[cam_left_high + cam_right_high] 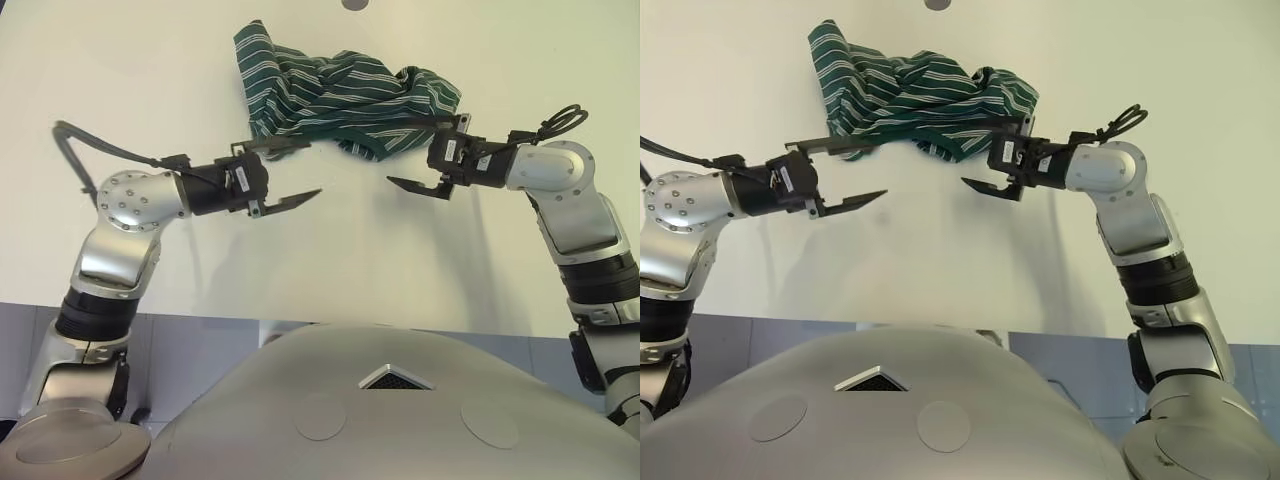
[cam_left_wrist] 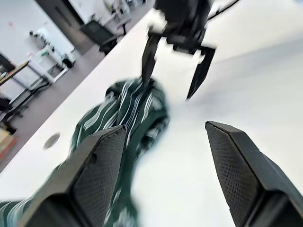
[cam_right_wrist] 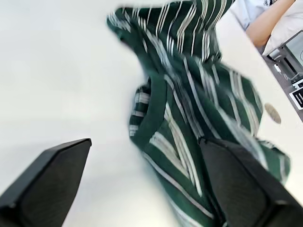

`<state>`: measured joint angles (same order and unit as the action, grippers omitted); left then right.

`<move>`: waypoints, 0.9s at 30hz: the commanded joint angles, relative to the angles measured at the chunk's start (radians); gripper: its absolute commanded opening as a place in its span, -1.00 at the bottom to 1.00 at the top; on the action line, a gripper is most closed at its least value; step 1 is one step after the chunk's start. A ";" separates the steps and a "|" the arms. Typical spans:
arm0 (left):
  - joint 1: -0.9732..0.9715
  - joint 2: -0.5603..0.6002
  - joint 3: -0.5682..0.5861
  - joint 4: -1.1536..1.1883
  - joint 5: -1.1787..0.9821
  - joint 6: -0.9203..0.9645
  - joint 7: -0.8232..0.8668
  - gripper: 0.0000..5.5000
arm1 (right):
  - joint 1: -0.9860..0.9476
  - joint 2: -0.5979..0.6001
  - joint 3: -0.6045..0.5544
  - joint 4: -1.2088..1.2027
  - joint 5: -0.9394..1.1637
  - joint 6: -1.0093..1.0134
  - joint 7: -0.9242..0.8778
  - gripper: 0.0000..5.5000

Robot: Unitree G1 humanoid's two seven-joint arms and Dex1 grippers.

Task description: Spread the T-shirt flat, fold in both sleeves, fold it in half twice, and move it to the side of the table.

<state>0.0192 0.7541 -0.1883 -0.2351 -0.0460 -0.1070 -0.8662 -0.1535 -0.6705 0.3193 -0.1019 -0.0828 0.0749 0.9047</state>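
A green T-shirt with white stripes [image 1: 340,95] lies crumpled in a heap at the far middle of the white table [image 1: 120,70]. My left gripper [image 1: 312,168] is open just in front of the heap's near left edge, its far finger reaching over the cloth. Facing it from the right, my right gripper [image 1: 392,155] is open too, with one finger over the heap's near right edge. In the left wrist view the T-shirt [image 2: 137,109] lies beyond my left gripper [image 2: 164,126]. In the right wrist view the T-shirt [image 3: 189,94] runs between the spread fingers [image 3: 52,175].
A small grey round cap [image 1: 354,4] sits in the table at its far edge, behind the shirt. Bare white tabletop stretches to both sides and down to the near edge [image 1: 200,308]. Beyond the table is a room floor with furniture [image 2: 47,71].
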 commanded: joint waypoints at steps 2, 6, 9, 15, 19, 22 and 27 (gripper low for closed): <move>-0.035 0.098 -0.025 0.077 0.265 -0.118 0.052 0.12 | 0.006 -0.058 0.038 0.071 -0.131 -0.062 -0.029 0.53; -0.011 0.129 -0.032 0.132 0.314 -0.166 0.049 0.12 | -0.008 -0.051 0.048 0.115 -0.172 -0.090 -0.049 0.32; -0.039 0.113 -0.046 0.257 0.383 -0.207 0.111 0.12 | -0.013 -0.049 0.046 0.140 -0.183 -0.095 -0.066 0.06; -0.124 0.029 -0.085 0.432 0.456 -0.295 0.257 0.12 | -0.024 -0.042 0.054 0.170 -0.195 -0.112 -0.070 -0.35; -0.160 -0.013 -0.139 0.520 0.499 -0.350 0.300 0.12 | -0.040 -0.026 0.060 0.194 -0.194 -0.119 -0.076 -0.64; -0.178 -0.013 -0.166 0.576 0.522 -0.373 0.311 0.12 | -0.051 -0.015 0.062 0.215 -0.195 -0.127 -0.081 -0.88; -0.195 0.019 -0.190 0.668 0.542 -0.403 0.316 -0.17 | -0.050 -0.007 0.060 0.235 -0.196 -0.137 -0.096 -1.00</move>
<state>-0.2213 0.7525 -0.3340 0.3736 0.4428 -0.5312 -0.5102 -0.2078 -0.6801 0.3649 0.1073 -0.2498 -0.0733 0.8009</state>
